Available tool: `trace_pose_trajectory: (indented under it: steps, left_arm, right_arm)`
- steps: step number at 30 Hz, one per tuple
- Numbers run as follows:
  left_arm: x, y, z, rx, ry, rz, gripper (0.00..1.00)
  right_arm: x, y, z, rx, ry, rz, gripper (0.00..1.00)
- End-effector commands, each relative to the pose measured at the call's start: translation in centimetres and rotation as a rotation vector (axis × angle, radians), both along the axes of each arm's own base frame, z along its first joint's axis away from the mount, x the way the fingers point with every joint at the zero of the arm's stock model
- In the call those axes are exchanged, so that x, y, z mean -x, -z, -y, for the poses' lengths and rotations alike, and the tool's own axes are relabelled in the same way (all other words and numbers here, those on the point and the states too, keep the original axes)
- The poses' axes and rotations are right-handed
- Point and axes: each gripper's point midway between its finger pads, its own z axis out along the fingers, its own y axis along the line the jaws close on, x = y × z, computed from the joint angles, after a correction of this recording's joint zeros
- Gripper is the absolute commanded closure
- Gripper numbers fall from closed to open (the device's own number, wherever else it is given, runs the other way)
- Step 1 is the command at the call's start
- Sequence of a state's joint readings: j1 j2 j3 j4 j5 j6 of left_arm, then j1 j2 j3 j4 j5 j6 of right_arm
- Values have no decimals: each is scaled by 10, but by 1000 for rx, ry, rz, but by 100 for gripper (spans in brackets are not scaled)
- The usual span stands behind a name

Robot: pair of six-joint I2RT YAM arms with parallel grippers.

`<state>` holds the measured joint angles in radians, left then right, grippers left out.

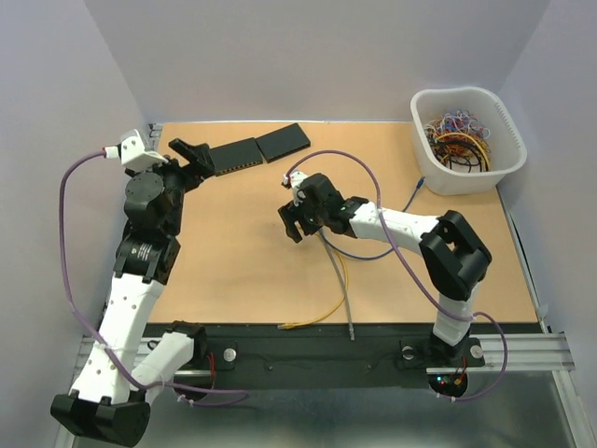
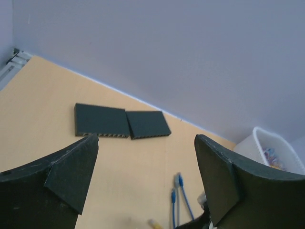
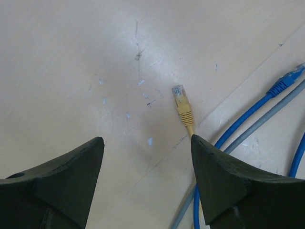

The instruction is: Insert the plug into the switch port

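Two flat black switches lie end to end at the back of the table, the left one (image 1: pixel 238 155) with a row of ports along its near edge (image 2: pixel 101 121), the right one (image 1: pixel 283 142) beside it (image 2: pixel 147 124). A yellow plug (image 3: pixel 181 104) lies on the table just ahead of my right gripper (image 3: pixel 147 157), close to the right finger. That gripper (image 1: pixel 292 222) is open and empty, low over the table centre. My left gripper (image 1: pixel 189 152) is open and empty (image 2: pixel 146 162), just left of the switches.
Blue cables (image 3: pixel 248 119) and a grey cable (image 1: pixel 340 280) run along the table near my right gripper, with blue plugs (image 2: pixel 174 195) showing in the left wrist view. The yellow cable (image 1: pixel 322 313) trails toward the near edge. A white basket (image 1: pixel 508 140) of cables stands back right.
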<state>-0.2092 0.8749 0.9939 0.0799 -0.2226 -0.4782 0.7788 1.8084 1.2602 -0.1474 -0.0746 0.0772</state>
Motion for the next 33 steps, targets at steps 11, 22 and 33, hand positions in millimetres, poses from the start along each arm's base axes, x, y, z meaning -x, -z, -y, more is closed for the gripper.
trace_pose_trajectory:
  steps: [11, 22, 33]
  left_arm:
    - [37, 118, -28, -304, -50, -318, 9]
    - [31, 121, -19, -306, 2, -322, 12]
    - [30, 123, -12, -312, 40, -323, 11]
  right_arm:
    - [-45, 42, 3, 216, 67, 65, 36]
    - [-41, 76, 8, 271, 67, 13, 45]
    - [-23, 87, 1, 231, 2, -58, 85]
